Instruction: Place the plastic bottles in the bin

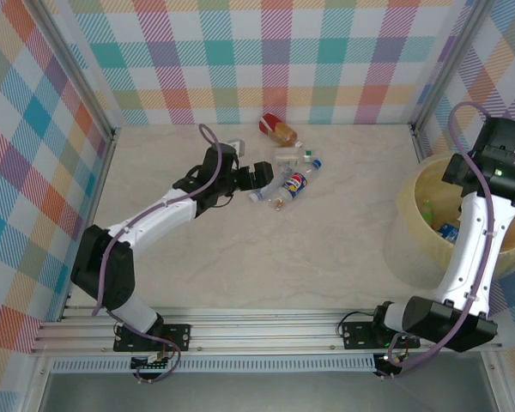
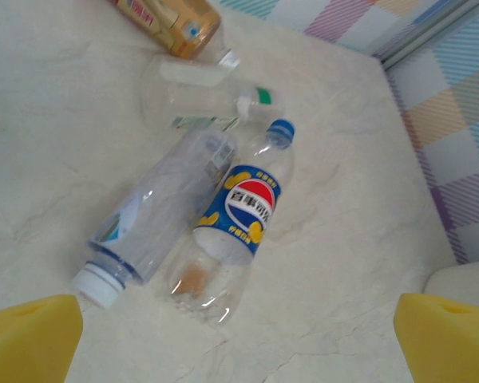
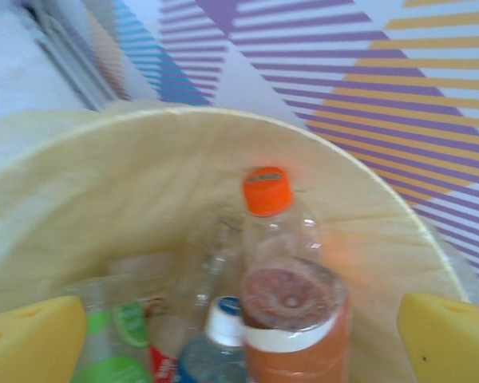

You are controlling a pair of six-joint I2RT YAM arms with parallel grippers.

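Several plastic bottles lie grouped at the far middle of the table. They are a blue-labelled bottle, a clear white-capped one, a clear green-capped one and a larger bottle of brown liquid. My left gripper hangs open just short of them, holding nothing. The pale-yellow bin stands at the right. My right gripper is open above it. In the bin lie an orange-capped bottle, an orange-labelled one, a white-capped one and a green-labelled one.
Checked walls with metal corner posts close in the table on three sides. The pale marble tabletop stretches between the bottle group and the bin. A metal rail carrying the arm bases runs along the near edge.
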